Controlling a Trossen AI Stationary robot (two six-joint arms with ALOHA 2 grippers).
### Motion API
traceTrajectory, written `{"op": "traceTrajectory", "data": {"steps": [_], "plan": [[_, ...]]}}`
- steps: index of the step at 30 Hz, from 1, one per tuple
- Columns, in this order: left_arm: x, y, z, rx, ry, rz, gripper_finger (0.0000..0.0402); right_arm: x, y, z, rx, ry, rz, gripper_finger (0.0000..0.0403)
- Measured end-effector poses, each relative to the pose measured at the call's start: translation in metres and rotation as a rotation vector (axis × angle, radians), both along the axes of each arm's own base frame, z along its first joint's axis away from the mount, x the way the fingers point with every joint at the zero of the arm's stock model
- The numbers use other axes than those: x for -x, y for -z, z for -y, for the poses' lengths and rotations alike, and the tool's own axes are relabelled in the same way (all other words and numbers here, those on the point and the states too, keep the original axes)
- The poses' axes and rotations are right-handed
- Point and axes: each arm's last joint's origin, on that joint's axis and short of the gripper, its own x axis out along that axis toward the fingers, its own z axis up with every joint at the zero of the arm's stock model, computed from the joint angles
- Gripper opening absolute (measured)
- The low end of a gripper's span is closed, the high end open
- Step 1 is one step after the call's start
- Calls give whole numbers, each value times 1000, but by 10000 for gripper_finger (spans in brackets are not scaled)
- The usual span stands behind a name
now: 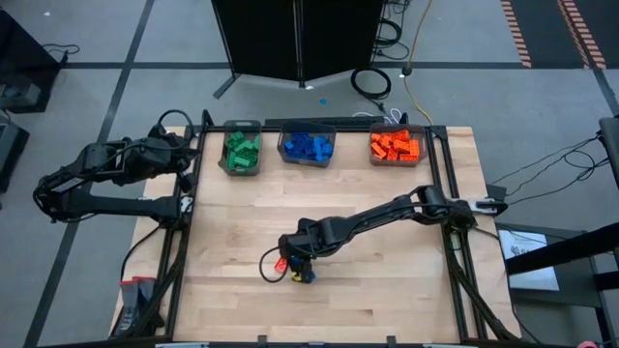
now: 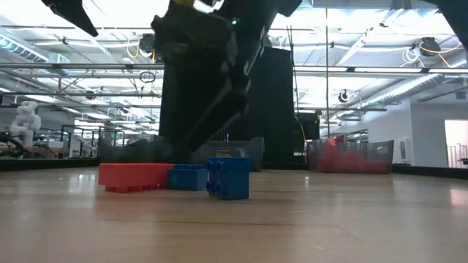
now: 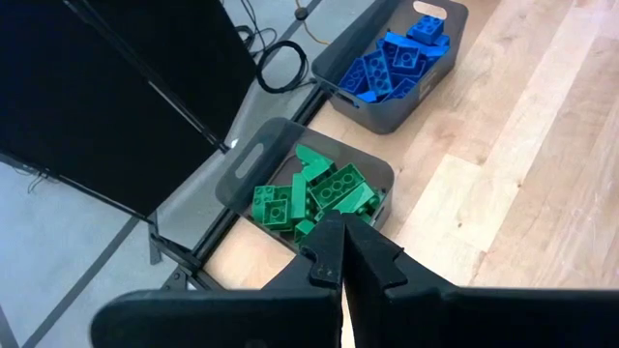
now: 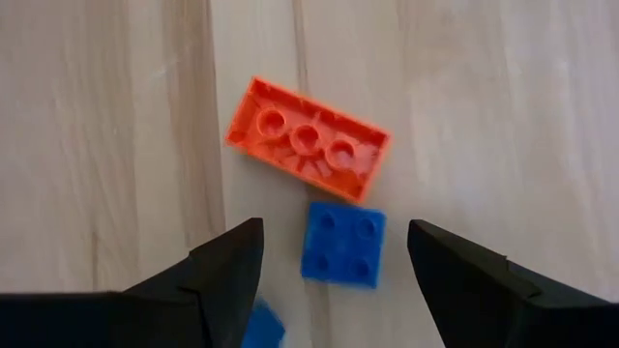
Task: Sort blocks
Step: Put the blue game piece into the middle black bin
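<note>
Landmark: orange block, upside down on the table's middle.
Right gripper: fingers spread, empty, straddling the small blue block just beside the orange block.
Left gripper: fingers clenched, empty, parked over the table's left edge, well apart.
Risk: a fingertip may nudge the orange block or the second blue block close by, skewing the grasp.

I see three loose blocks on the counter: an orange-red one lying upside down, a small square blue one just beside it, and another blue one. Sorted green blocks, blue blocks and orange blocks fill three bins.

Two dark jointed arms, seemingly matte black
</note>
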Motion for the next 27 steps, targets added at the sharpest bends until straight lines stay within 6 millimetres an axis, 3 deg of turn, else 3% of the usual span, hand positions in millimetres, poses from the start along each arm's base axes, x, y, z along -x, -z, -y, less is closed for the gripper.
{"op": "traceTrajectory", "data": {"steps": [27], "plan": [[0, 0, 0, 2, 1, -1, 0, -3, 21, 0, -31, 13, -4, 253]]}}
